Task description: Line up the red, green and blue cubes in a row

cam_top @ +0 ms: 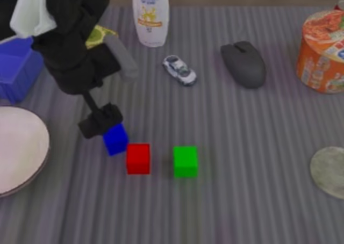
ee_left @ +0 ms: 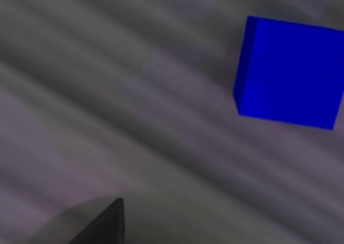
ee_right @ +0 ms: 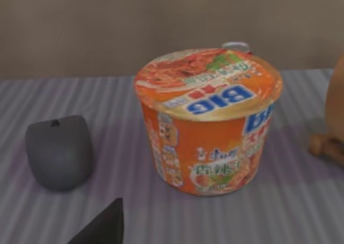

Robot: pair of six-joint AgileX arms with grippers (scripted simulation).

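The blue cube [cam_top: 115, 139] sits on the table, turned slightly, its corner close to the red cube [cam_top: 138, 158]. The green cube [cam_top: 185, 162] stands a cube-width to the right of the red one, level with it. My left gripper [cam_top: 104, 126] hovers just behind and to the left of the blue cube, open and holding nothing. In the left wrist view the blue cube [ee_left: 290, 72] lies well apart from the one dark finger [ee_left: 107, 228] that shows. My right arm is outside the top view; its wrist view shows one finger [ee_right: 105, 225] over bare table, open.
Behind the cubes stand a lotion bottle [cam_top: 150, 15], a toy car [cam_top: 180, 70], a grey mouse [cam_top: 243, 64] and a noodle cup [cam_top: 322, 50]. A blue bin [cam_top: 19, 66] and a pale plate [cam_top: 19, 150] are at the left, a round coaster [cam_top: 329, 171] at the right.
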